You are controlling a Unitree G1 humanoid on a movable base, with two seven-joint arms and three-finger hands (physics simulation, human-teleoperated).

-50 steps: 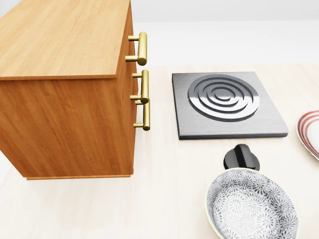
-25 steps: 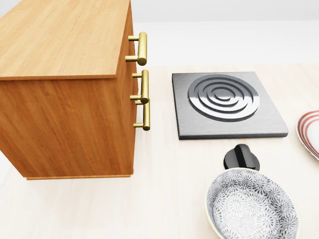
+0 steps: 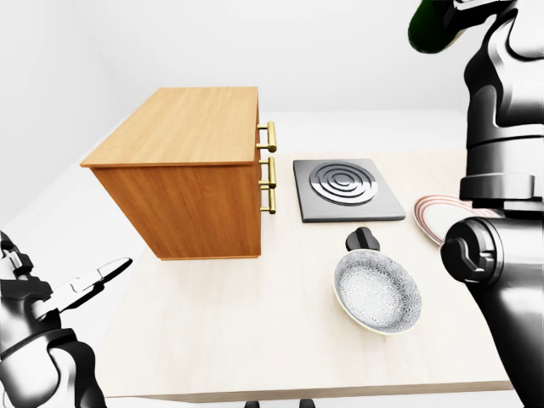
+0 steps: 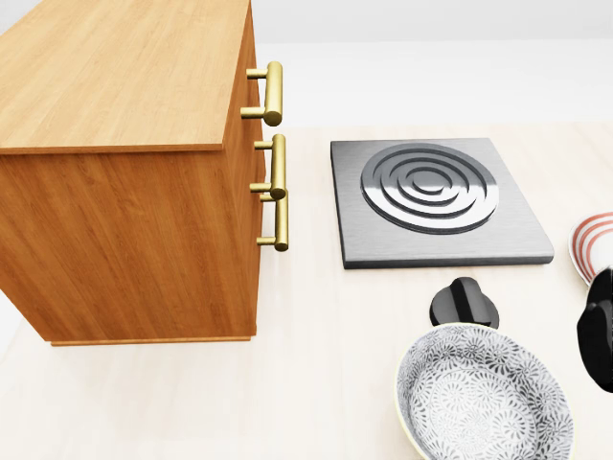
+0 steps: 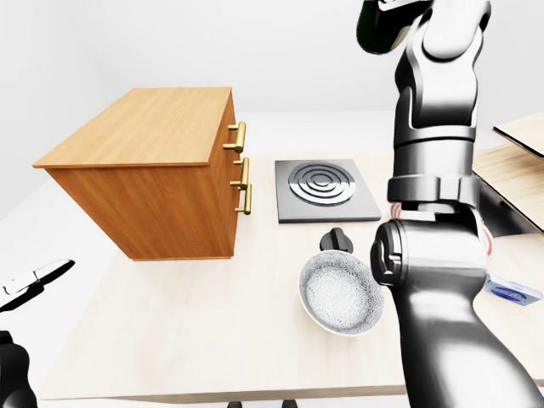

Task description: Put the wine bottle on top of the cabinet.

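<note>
Carrying stage: wine bottle (image 5: 380, 25) raised at one o'clock, apparently gripped by right hand (image 3: 476, 7); left hand (image 3: 81, 289) spread, idle. Next: swing toward ten o'clock over cabinet (image 3: 183, 127) top, then lower.

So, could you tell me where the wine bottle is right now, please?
The wine bottle is at the top right of the left-eye view, held high by the right hand, above the stove plate and right of the cabinet.
</note>
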